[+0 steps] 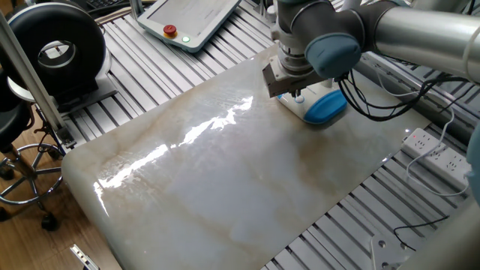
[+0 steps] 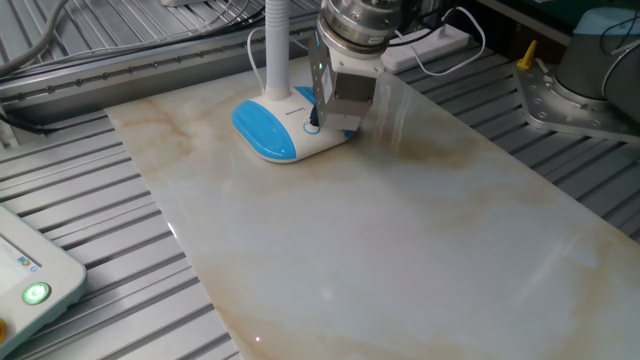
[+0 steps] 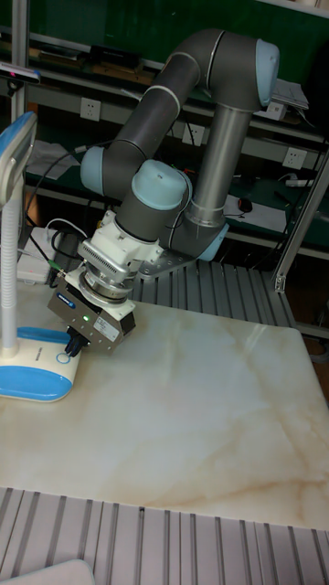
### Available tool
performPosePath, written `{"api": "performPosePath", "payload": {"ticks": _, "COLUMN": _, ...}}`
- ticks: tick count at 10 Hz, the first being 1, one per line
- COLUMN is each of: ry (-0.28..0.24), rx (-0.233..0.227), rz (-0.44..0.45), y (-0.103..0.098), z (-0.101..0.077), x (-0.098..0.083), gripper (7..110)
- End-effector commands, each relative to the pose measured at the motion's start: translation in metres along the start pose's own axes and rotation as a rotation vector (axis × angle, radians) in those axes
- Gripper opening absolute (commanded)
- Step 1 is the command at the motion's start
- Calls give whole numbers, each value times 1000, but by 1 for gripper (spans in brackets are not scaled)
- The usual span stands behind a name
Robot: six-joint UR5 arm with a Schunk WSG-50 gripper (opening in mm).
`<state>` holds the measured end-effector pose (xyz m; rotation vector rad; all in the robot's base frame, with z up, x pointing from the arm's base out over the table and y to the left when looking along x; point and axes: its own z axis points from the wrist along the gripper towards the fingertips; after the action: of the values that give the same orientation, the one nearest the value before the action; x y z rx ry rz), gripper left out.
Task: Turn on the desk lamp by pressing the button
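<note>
The desk lamp with a flat oval base, white in the middle and bright blue at both ends, stands near one corner of the pale marble tabletop, close to the edge that borders the ribbed metal frame. Its slim white neck rises straight up from the rear of the base; in the tall fixed view the neck carries a blue-rimmed lamp head at the top.

The grey two-finger gripper of the silver and blue robot arm hangs directly over the white middle of the base, pointing downward, its dark fingertips just above the surface or barely at it; contact cannot be made out. In the tall fixed view the gripper sits at the base's inner end, above its top face. The fingers are nearly together. The small round white button shows beside the fingertips.

A white pendant with a red round button lies on the metal frame, well apart from the lamp.
</note>
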<state>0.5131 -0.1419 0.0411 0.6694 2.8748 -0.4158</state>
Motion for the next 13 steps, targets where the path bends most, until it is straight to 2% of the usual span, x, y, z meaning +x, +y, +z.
{"api": "performPosePath", "payload": {"ticks": 1, "ry": -18, "rx": 1, "rz": -13, "y": -5, "z": 8, "x": -5, "gripper": 7}}
{"api": "performPosePath", "payload": {"ticks": 5, "ry": -13, "rx": -22, "rz": -21, "y": -5, "z": 14, "x": -1, "gripper": 7}}
{"api": "performPosePath", "payload": {"ticks": 13, "ry": -18, "rx": -16, "rz": -28, "y": -9, "z": 19, "x": 3, "gripper": 7}}
